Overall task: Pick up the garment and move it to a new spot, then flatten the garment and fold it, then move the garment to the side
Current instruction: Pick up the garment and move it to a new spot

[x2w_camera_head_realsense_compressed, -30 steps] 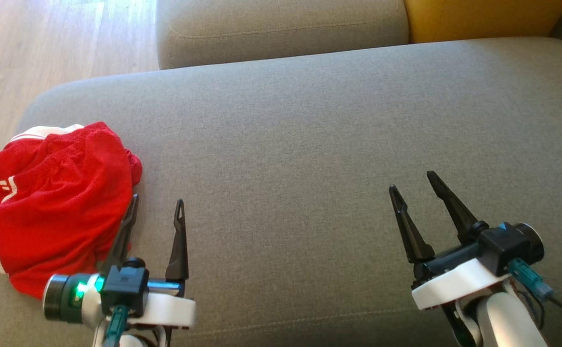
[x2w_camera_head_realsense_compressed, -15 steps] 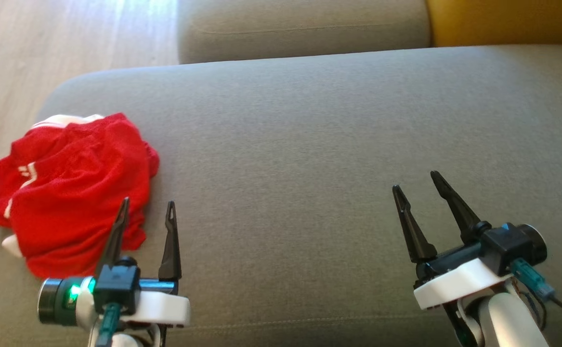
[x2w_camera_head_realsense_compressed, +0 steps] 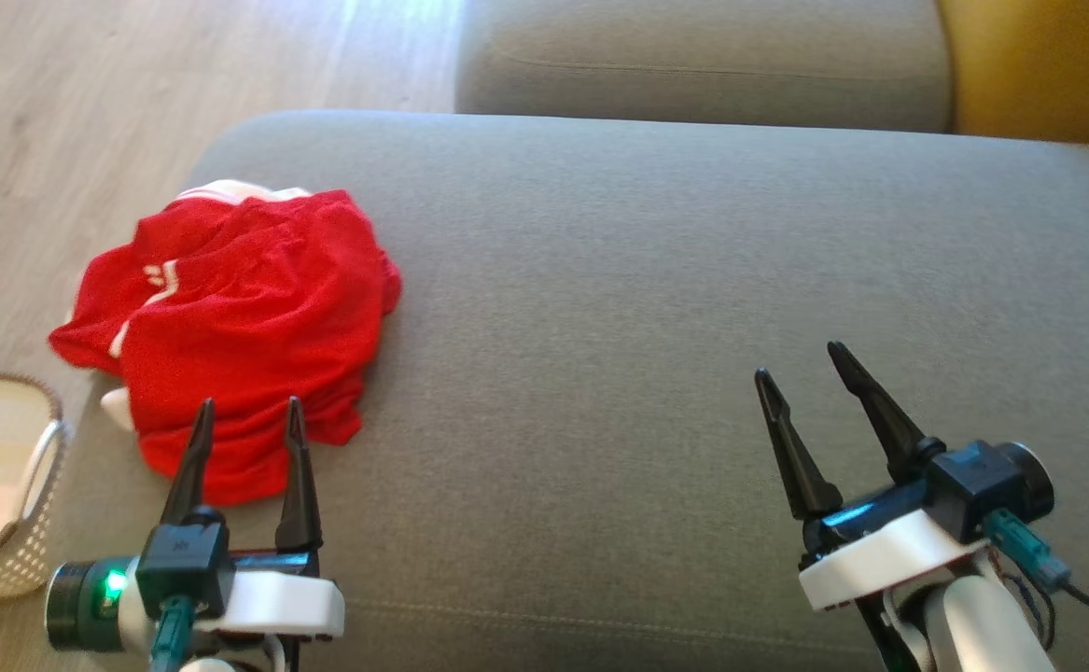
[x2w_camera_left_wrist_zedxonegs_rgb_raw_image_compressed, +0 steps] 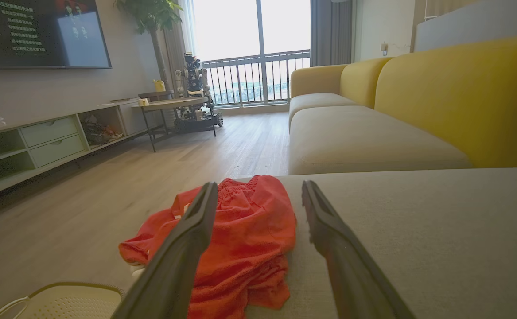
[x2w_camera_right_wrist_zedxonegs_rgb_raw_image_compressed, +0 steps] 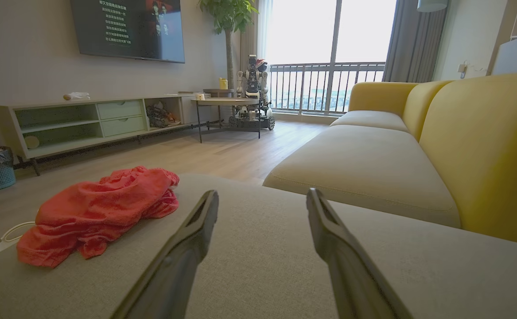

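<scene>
Red shorts [x2w_camera_head_realsense_compressed: 245,317] are seen crumpled directly ahead of the left gripper [x2w_camera_head_realsense_compressed: 250,403], its jaws spread wide and empty; the right gripper [x2w_camera_head_realsense_compressed: 797,359], equally wide, is placed well apart.

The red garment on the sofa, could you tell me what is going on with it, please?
A two-armed robot seems set to pick it up. The red garment lies crumpled at the left end of the grey sofa seat, not yet held. The left gripper is open and aimed at its near edge. The right gripper is open over bare seat, well apart.
</scene>
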Available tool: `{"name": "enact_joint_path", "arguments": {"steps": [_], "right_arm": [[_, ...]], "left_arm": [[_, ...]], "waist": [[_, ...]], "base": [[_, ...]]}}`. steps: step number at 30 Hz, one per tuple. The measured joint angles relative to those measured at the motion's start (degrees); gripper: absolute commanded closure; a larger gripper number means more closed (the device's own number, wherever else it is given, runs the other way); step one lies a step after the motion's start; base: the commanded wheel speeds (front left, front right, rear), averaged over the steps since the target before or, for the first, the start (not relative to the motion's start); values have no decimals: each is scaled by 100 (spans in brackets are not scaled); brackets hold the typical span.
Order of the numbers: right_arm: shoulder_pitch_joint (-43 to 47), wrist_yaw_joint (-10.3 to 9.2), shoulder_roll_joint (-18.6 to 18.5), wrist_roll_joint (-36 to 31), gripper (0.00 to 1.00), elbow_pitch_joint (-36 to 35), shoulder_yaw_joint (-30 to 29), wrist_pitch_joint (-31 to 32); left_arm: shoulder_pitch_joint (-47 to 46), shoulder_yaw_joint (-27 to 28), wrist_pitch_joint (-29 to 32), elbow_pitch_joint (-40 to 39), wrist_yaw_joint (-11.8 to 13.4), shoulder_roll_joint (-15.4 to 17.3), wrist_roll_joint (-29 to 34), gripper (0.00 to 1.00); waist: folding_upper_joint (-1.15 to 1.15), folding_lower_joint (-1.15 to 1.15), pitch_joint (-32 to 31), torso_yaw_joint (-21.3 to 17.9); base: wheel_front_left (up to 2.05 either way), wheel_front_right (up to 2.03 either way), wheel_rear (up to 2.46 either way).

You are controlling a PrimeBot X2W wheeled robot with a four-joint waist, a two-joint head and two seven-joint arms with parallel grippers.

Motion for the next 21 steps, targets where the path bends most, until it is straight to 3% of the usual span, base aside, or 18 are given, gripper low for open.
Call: {"name": "enact_joint_path", "arguments": {"steps": [21], "right_arm": [[49, 0, 0, -14, 0, 4, -110, 0]], "left_arm": [[-31, 146, 0, -111, -162, -210, 37, 0]], "waist": [[0, 0, 304, 1008]], "base": [[0, 0, 0]]}}
